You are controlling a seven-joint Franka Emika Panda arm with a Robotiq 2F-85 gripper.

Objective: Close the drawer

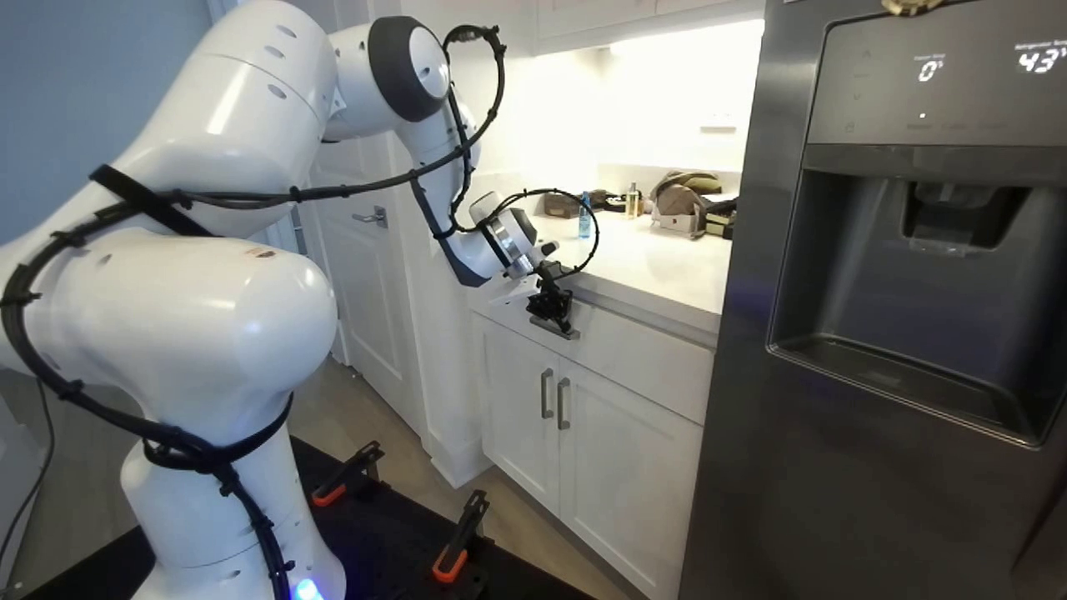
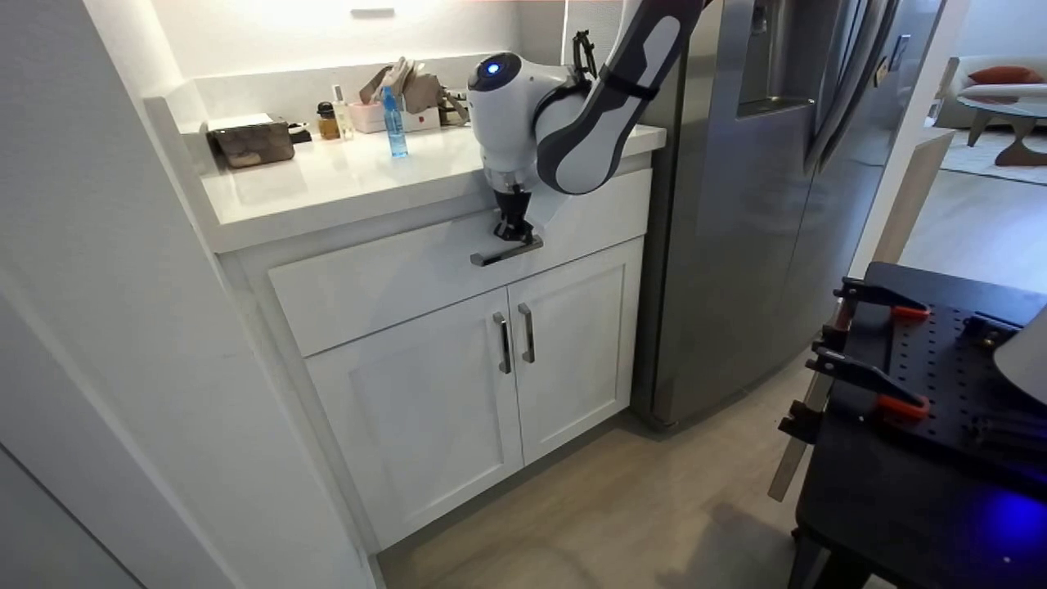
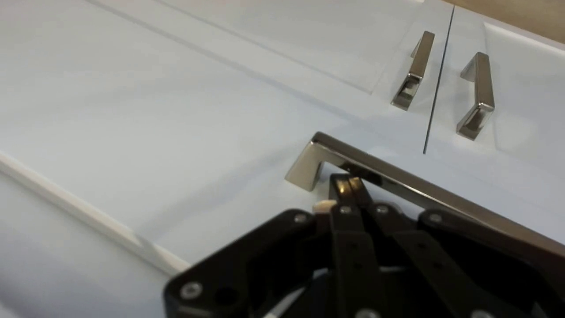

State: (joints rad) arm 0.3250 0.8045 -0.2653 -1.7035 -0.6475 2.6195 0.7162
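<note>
The white drawer (image 1: pixel 638 358) sits under the countertop, its front looking flush with the cabinet in both exterior views (image 2: pixel 372 286). Its inside is hidden. Its flat front fills much of the wrist view (image 3: pixel 176 145). The horizontal metal bar handle (image 3: pixel 399 179) crosses the wrist view and also shows in an exterior view (image 2: pixel 497 256). My gripper (image 3: pixel 351 179) is shut, its two fingertips together with nothing between them. The tips are at the gap between the bar and the drawer front, near one end of the handle. The gripper points down at the handle in both exterior views (image 1: pixel 552 317) (image 2: pixel 517 233).
Two cabinet doors (image 2: pixel 413 401) with vertical handles (image 3: pixel 481 90) are below the drawer. The countertop (image 2: pixel 343 180) overhangs it and holds a blue bottle (image 2: pixel 394 123), a brown pouch (image 2: pixel 253 143) and other items. A dark steel fridge (image 1: pixel 750 467) stands beside the cabinet.
</note>
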